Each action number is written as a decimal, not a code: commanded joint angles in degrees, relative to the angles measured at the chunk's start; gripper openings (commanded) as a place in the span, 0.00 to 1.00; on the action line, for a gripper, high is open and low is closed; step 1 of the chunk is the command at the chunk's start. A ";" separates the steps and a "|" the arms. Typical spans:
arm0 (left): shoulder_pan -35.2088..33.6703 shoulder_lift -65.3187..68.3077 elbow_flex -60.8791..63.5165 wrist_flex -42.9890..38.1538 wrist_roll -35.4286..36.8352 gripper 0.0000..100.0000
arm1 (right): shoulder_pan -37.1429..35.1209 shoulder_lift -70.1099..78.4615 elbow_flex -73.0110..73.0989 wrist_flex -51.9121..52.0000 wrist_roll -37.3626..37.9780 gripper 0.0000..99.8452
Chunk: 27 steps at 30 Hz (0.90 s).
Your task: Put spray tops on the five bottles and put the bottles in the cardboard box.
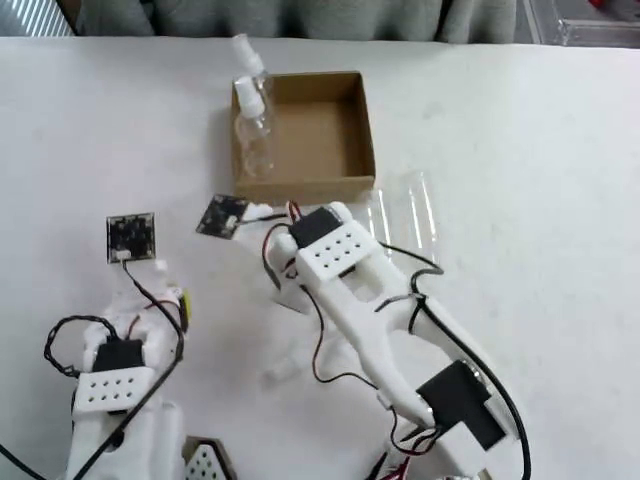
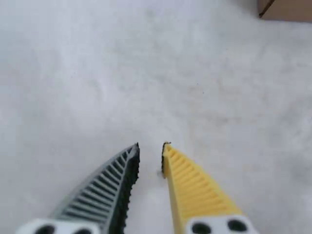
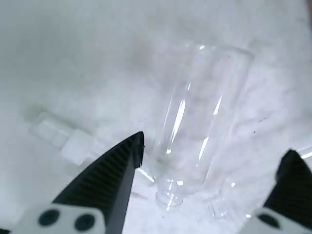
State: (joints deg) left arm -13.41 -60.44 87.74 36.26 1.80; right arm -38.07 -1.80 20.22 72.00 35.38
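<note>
Clear capless bottle (image 3: 204, 97) lies between wide-spread jaws of right gripper (image 3: 217, 143); left gripper (image 2: 151, 145) barely parted, seemingly empty.

White arms (image 1: 370, 320), black cables (image 1: 152, 297), left hand (image 2: 151, 146) grey and yellow

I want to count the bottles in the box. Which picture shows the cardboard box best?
The high view: the whole cardboard box shows from above, with bottles at one side. The left wrist view catches just a corner. The right wrist view faces a topless bottle.

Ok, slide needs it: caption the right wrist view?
Right gripper, jaws open, over an uncapped clear bottle lying on the table.
</note>
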 commanded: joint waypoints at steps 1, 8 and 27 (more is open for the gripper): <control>-0.66 -1.01 -0.70 -1.58 -0.26 0.09 | -0.13 -3.38 -2.81 4.53 1.05 0.41; -0.75 -1.01 -0.70 -1.76 -0.62 0.09 | 7.43 -11.03 -10.64 17.45 0.44 0.28; -4.88 -1.10 -9.05 3.78 -24.79 0.09 | 45.05 -46.64 16.18 17.98 -2.46 0.07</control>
State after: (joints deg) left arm -18.42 -60.44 85.89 36.88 -17.01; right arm -0.18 -42.68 31.65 93.19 33.19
